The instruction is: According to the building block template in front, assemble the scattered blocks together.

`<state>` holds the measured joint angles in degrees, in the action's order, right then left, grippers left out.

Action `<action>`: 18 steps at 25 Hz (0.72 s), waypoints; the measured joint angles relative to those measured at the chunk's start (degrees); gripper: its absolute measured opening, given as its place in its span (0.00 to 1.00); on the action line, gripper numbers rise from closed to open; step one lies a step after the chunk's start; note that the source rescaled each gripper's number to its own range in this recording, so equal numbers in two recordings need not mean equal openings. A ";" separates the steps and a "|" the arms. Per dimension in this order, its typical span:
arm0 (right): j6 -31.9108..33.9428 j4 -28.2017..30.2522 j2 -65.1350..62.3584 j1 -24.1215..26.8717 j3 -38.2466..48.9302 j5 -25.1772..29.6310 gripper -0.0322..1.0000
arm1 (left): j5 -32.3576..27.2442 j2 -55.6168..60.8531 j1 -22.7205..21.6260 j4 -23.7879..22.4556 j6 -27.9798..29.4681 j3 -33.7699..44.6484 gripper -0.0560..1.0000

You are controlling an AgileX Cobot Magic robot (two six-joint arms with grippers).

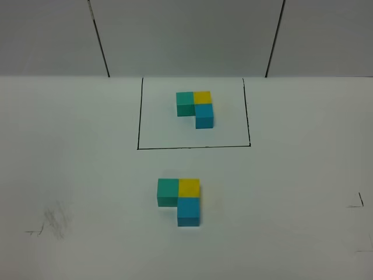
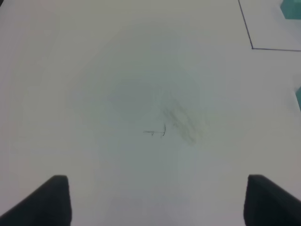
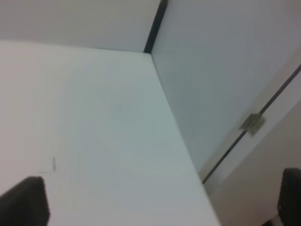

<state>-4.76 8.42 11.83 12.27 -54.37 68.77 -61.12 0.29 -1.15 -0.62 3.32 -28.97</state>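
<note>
The building block template [image 1: 196, 108], an L of teal, yellow and blue cubes, sits inside a black drawn rectangle [image 1: 138, 116] at the back middle. In front of it the unframed teal cube [image 1: 168, 191], yellow cube [image 1: 189, 188] and blue cube [image 1: 189, 211] touch each other in the same L shape. Neither gripper shows in the high view. My left gripper [image 2: 157, 202] is open and empty over bare table, left of the cubes; a teal sliver [image 2: 298, 99] shows at that view's edge. My right gripper [image 3: 160, 202] is open and empty near the table's right edge.
Smudged pencil marks lie at the front left of the white table [image 1: 55, 221] and show in the left wrist view [image 2: 162, 131]. Small drawn marks lie at the right [image 1: 355, 204]. The table's edge [image 3: 188, 155] runs along a grey wall panel.
</note>
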 joint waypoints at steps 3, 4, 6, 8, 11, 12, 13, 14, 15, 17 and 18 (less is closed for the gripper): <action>4.34 -1.48 -7.56 0.00 8.73 -3.59 1.00 | 0.00 0.00 0.00 0.00 0.00 0.00 0.65; 4.76 -2.69 -9.57 0.00 11.49 -5.00 1.00 | 0.00 0.00 0.00 0.00 0.00 0.00 0.65; 4.76 -4.98 -12.03 0.00 15.63 -6.98 0.99 | 0.00 0.00 0.00 0.00 0.00 0.00 0.65; 4.22 -6.72 -12.09 0.00 18.82 -7.49 0.98 | 0.00 0.00 0.00 0.00 0.00 0.00 0.65; 3.18 -8.42 -12.09 0.00 21.98 -8.16 0.97 | 0.00 0.00 0.00 0.00 0.00 0.00 0.65; 2.96 -8.90 -12.17 0.00 22.96 -8.38 0.97 | 0.00 0.00 0.00 0.00 0.00 0.00 0.65; 2.75 -9.17 -12.24 0.00 23.75 -8.39 0.96 | 0.00 0.00 0.00 -0.05 0.00 0.00 0.65; 2.68 -9.30 -12.26 0.00 24.68 -8.32 0.95 | 0.00 0.00 0.00 -0.04 0.00 0.00 0.65; 2.68 -9.30 -12.26 0.00 25.43 -8.21 0.95 | 0.00 0.00 0.00 -0.04 0.00 0.00 0.65; 2.54 -9.30 -12.26 0.00 25.99 -7.64 0.93 | 0.00 0.00 0.00 -0.04 0.00 0.00 0.65; 2.54 -9.30 -12.26 0.00 25.99 -7.70 0.92 | 0.00 0.00 0.00 -0.04 0.00 0.00 0.65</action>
<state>-2.22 -0.89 -0.43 12.27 -28.38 61.07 -61.12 0.29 -1.15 -0.66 3.32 -28.97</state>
